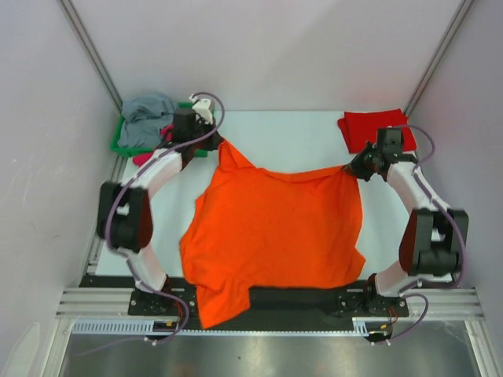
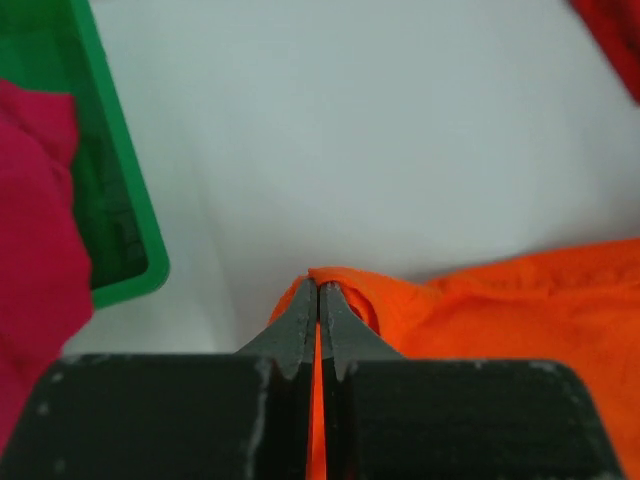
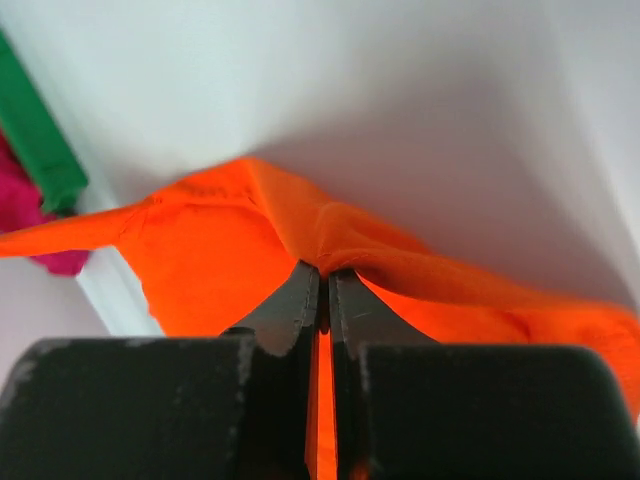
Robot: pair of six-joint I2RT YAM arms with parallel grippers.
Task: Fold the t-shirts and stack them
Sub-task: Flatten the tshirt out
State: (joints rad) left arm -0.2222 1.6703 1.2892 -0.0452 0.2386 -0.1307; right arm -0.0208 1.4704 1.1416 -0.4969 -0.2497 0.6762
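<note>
Two pinch orange t-shirt [image 1: 275, 228], left gripper [image 2: 318, 287], right gripper [image 3: 322, 270]; grey t-shirt [image 1: 148, 110] only overhead

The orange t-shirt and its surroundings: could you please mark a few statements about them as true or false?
1. The left hand and the right hand are each shut on the orange t-shirt. True.
2. The orange t-shirt is folded small. False: it lies spread open.
3. The grey t-shirt lies on the green tray. True.
4. The red t-shirt lies in the green tray. False: it lies on the table, at the far right.
</note>
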